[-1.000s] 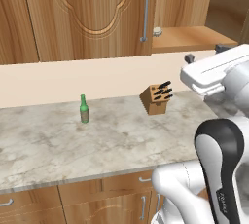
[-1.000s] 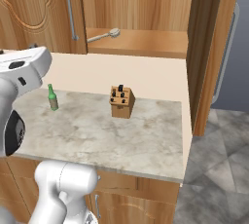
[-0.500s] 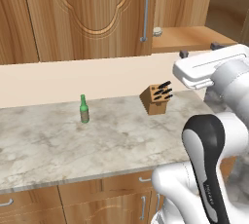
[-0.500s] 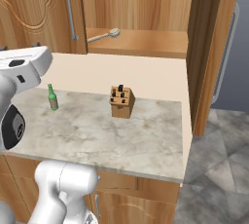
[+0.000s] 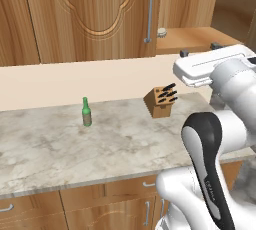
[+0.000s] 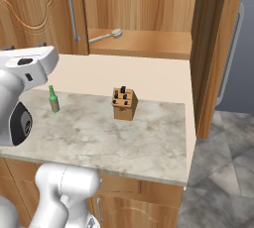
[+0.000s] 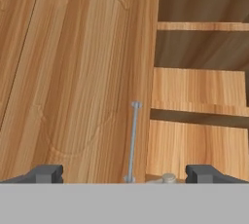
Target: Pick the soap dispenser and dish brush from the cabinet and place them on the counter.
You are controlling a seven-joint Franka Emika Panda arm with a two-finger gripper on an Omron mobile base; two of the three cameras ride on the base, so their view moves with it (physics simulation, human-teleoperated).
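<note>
Right base view: one dish brush (image 6: 105, 35), one green bottle (image 6: 53, 99).

No readable text, labels or numbers anywhere in these views.

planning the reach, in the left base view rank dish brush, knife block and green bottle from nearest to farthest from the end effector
1. The dish brush, on the cabinet shelf just left of the open end effector.
2. The knife block, below it on the counter.
3. The green bottle, far left on the counter.
</note>
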